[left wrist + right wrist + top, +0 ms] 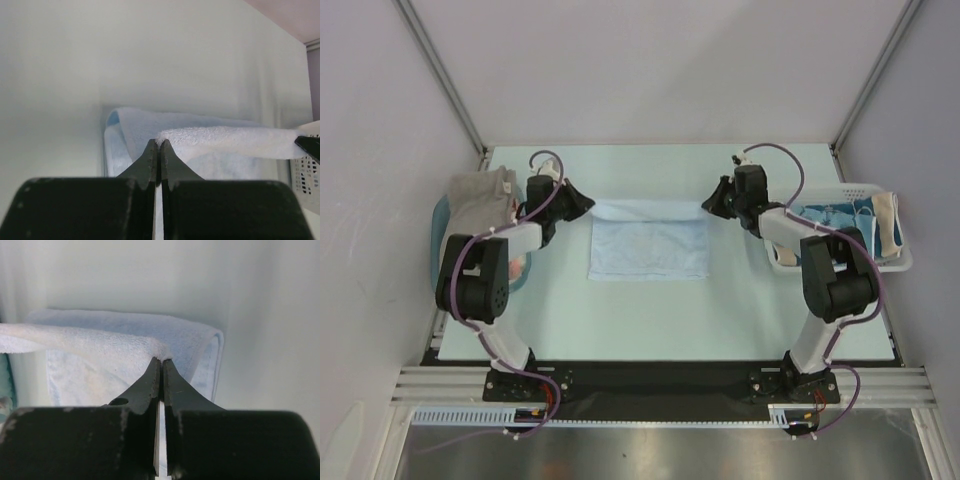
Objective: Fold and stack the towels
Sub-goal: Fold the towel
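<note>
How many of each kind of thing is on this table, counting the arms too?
Towels in view: at least 4 (light blue towel, grey-beige towel, teal patterned towel, beige towel)
White basket: 1
Teal tray: 1
Robot arms: 2 (left arm, right arm)
Total: at least 8

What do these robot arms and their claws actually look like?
The left arm and right arm match: chunky black joints, white links, a looping purple cable each. The left claw and right claw are black, two fingers tapering to thin tips.
</note>
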